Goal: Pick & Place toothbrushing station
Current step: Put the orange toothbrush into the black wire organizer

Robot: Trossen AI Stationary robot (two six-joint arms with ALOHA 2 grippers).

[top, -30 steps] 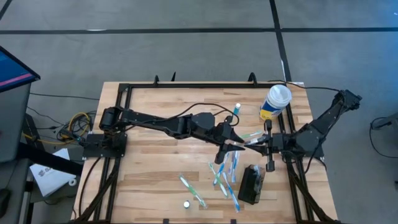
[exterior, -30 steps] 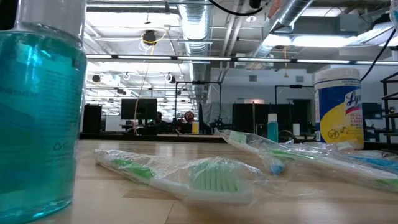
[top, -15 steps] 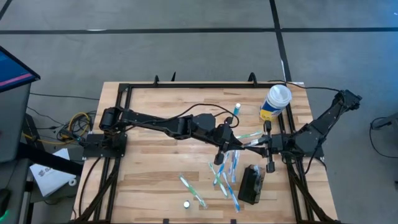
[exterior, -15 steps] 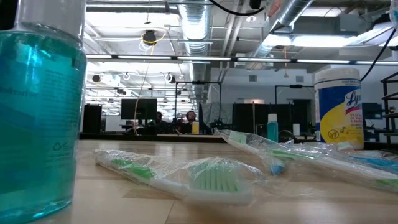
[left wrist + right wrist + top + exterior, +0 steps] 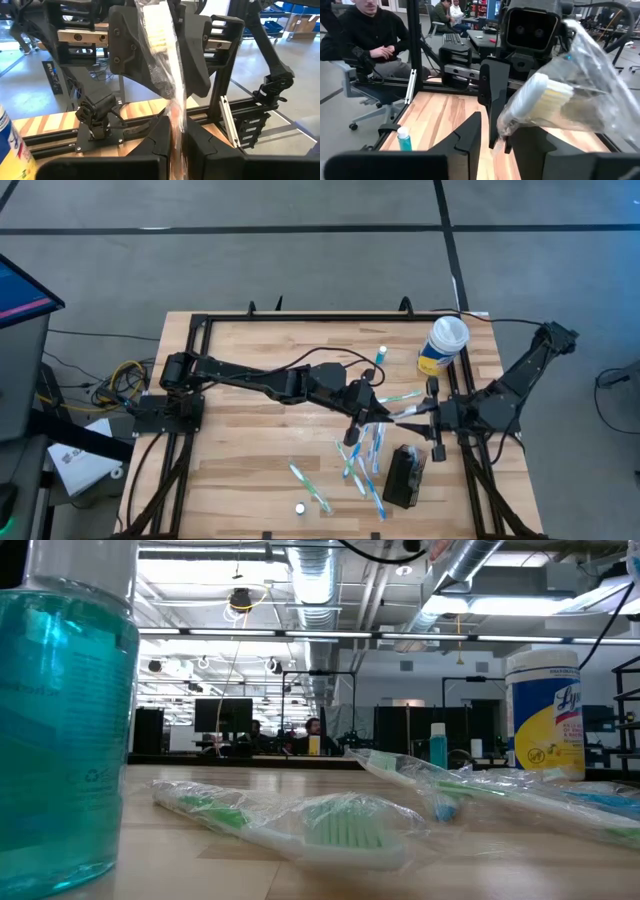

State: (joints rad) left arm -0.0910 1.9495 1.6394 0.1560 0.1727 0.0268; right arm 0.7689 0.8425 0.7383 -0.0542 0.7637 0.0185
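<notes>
A toothbrush in clear wrap (image 5: 399,412) hangs above the table's middle between my two grippers. My left gripper (image 5: 384,413) comes from the table's left and is shut on it (image 5: 176,145). My right gripper (image 5: 413,412) faces it from the right, open, its fingers (image 5: 131,50) standing on either side of the brush's bristle head (image 5: 540,102); whether they touch it I cannot tell. The toothbrushing station (image 5: 404,476), a small black box, stands on the table near the front right, clear of both grippers. My left gripper pinches the wrapped toothbrush at its handle end (image 5: 176,131) between its two fingers. The fingers come about level from the table's left and lie roughly along the brush. The brush is lifted clear of the table, its bristle head (image 5: 155,30) toward my right gripper.
Several wrapped toothbrushes (image 5: 365,460) lie loose beside the station and farther left (image 5: 310,485). A white-lidded yellow-and-blue canister (image 5: 442,345) stands at the back right, a small teal bottle (image 5: 381,356) left of it. A person (image 5: 370,35) sits beyond the table.
My left gripper has shut on the wrapped toothbrush's handle end. My right gripper has opened around the bristle end. The brush stays lifted between them and my left arm holds its place, while my right arm has begun to draw back to the right.
</notes>
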